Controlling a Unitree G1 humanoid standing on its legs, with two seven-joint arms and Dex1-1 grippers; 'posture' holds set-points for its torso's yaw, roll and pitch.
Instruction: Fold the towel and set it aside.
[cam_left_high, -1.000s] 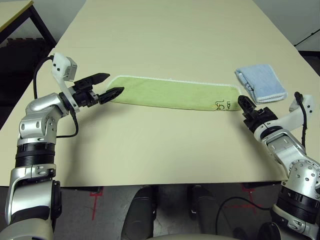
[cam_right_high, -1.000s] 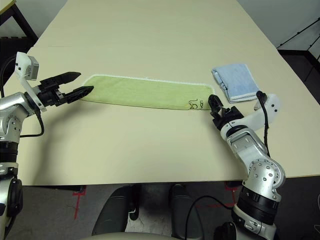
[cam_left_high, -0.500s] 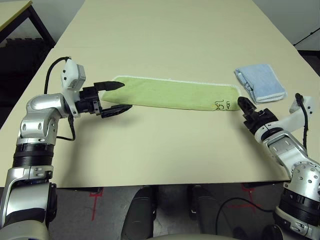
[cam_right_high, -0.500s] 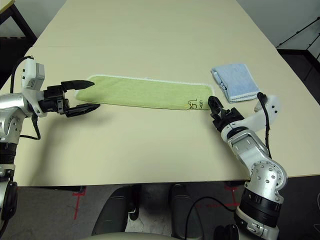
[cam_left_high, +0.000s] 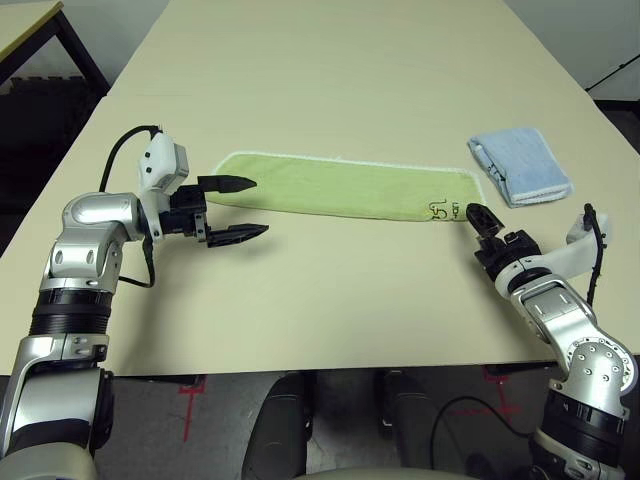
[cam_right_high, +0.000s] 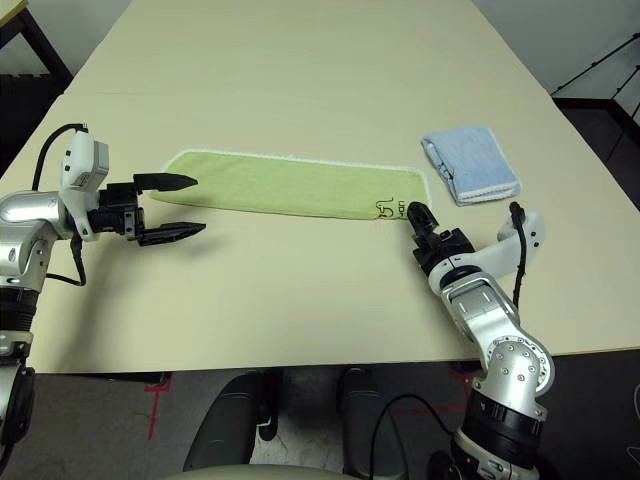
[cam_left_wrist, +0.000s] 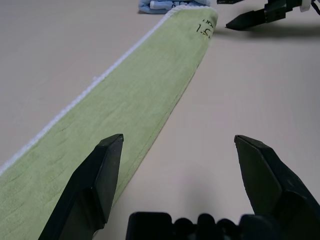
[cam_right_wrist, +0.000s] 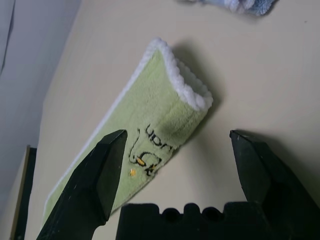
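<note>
Left eye view: towel (cam_left_high: 345, 187) lies on the surface (cam_left_high: 330, 290) as a long folded strip, its ends at the two end effectors.
Left end effector (cam_left_high: 236, 208): jaws wide apart, empty, straddling the strip's near edge at that end.
Right end effector (cam_right_wrist: 176, 165): spread, empty, just short of the embroidered corner.
Risk: pinching one layer only would likely let the fold slide open.
Room: bare surface nearer than both end effectors; blue cloth (cam_left_high: 521, 165) lies just beyond the right one.
</note>
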